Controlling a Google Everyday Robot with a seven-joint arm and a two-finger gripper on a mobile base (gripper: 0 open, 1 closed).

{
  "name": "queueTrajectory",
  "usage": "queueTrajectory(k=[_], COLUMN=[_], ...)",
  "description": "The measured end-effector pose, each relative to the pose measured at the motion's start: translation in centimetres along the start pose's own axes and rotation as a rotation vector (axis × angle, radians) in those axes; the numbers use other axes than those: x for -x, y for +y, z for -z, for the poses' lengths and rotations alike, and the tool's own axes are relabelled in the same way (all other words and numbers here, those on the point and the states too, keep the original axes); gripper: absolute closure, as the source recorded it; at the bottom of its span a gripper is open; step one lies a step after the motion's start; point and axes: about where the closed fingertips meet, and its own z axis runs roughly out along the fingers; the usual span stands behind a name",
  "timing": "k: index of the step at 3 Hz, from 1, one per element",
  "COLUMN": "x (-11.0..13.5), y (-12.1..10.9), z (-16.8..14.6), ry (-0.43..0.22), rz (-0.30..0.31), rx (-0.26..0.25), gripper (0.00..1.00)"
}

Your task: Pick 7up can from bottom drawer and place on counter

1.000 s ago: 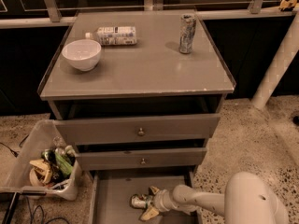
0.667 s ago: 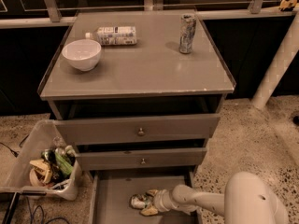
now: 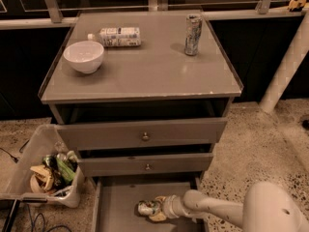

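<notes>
The 7up can lies on its side on the floor of the open bottom drawer, near its middle. My gripper is down inside the drawer, reaching in from the right, and sits right at the can's right end. The arm runs back to the white body at the lower right. The counter is the grey cabinet top above the drawers.
On the counter stand a white bowl, a white-labelled plastic bottle lying on its side, and a tall slim silver can. Two upper drawers are pulled slightly out. A bin of rubbish sits on the floor at left.
My gripper has been closing on the can. The can has hardly moved.
</notes>
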Motion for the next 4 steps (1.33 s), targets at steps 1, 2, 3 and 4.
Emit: queueTrajectory(k=[1,2,3,4], x=[2.2,5.0,7.9,11.3], y=[0.4,0.8,1.4,2.7], z=[5.3,11.8,18.4,23.9], ry=[-0.040,-0.063,-0.042,-0.001], rz=[0.034,0.092,0.138,0.152], rx=[0.022,0.015,-0.024,-0.072], gripper=[1.00,1.00,1.00,1.00])
